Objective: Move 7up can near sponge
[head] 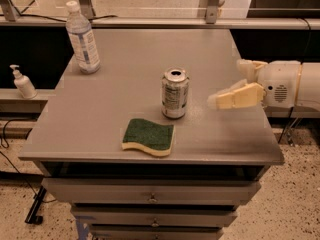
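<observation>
Two things besides the task's own stand in sight. A clear plastic water bottle with a white cap stands upright near the far left corner of the grey table, well apart from everything else on it. A small white pump bottle sits off the table, on a lower ledge to the left. Under the tabletop runs a stack of grey drawers with small knobs.

The 7up can stands upright around the middle of the table, towards the front. It is a silvery-grey can with faint greenish print on its side, and its shiny top shows the pull-tab opening. Just in front of it and a little to the left lies the sponge, flat, dark green side up, with the pale yellow foam showing along its wavy front edge. The two are near each other but apart: a narrow strip of grey tabletop shows between the can's foot and the sponge's back edge.

The gripper hovers over the right side of the table, to the right of the can and clear of it, at about the can's height. Its cream fingers are spread apart and hold nothing. The white arm reaches in from the right edge of the view.
</observation>
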Motion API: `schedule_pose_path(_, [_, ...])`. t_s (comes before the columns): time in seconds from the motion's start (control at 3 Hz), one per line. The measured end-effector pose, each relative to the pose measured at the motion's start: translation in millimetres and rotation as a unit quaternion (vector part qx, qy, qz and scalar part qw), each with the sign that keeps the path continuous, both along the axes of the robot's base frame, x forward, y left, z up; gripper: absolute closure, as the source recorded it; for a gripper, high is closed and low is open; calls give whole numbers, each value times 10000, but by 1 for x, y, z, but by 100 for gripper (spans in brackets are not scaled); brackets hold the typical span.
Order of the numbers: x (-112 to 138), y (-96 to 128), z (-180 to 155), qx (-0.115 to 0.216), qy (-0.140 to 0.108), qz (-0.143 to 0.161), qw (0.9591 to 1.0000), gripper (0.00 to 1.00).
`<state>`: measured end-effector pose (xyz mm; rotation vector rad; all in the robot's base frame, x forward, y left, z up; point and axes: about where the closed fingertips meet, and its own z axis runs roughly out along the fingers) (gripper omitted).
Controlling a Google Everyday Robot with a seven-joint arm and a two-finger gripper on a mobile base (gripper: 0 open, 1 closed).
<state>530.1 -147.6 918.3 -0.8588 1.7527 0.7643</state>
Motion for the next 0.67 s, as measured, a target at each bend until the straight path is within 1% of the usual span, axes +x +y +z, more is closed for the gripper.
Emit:
schedule_pose_path(0.33, [-1,-60,15,-212,-320,-912,9951,0])
schedule_pose_path(0.67, [10,-72,20,-220,-442,-1220,9913,0])
